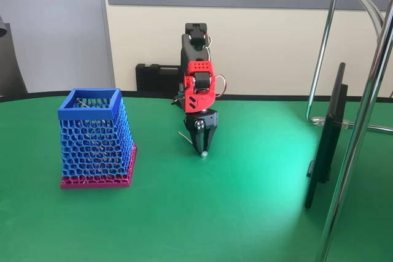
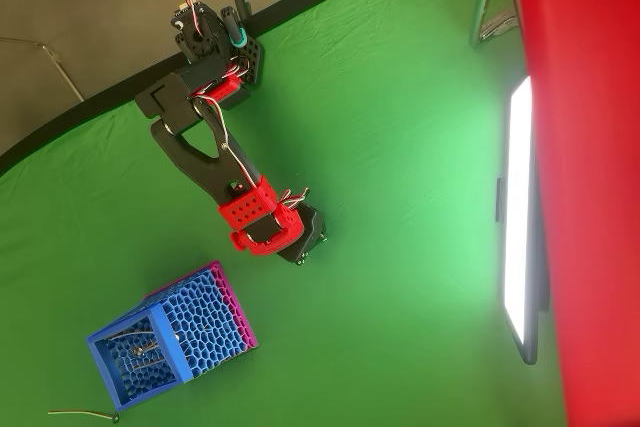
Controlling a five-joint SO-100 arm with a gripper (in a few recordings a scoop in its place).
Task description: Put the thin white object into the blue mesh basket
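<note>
In the fixed view my gripper (image 1: 204,149) points straight down at the green table, right of the blue mesh basket (image 1: 92,113). Its fingers meet around the thin white object (image 1: 187,138), which slants up to the left, its shiny bead low at the fingertips, at or just above the cloth. From overhead the black gripper body hides the fingers, and the basket (image 2: 130,372) lies toward the lower left, tipped by perspective. A thin stick shows inside the basket (image 2: 140,349).
Another thin stick (image 2: 80,413) lies on the cloth beside the basket's rim. A black flat screen (image 1: 325,139) stands on edge at the right, with chrome stand tubes (image 1: 362,121) around it. A black case (image 1: 156,79) sits behind the arm's base.
</note>
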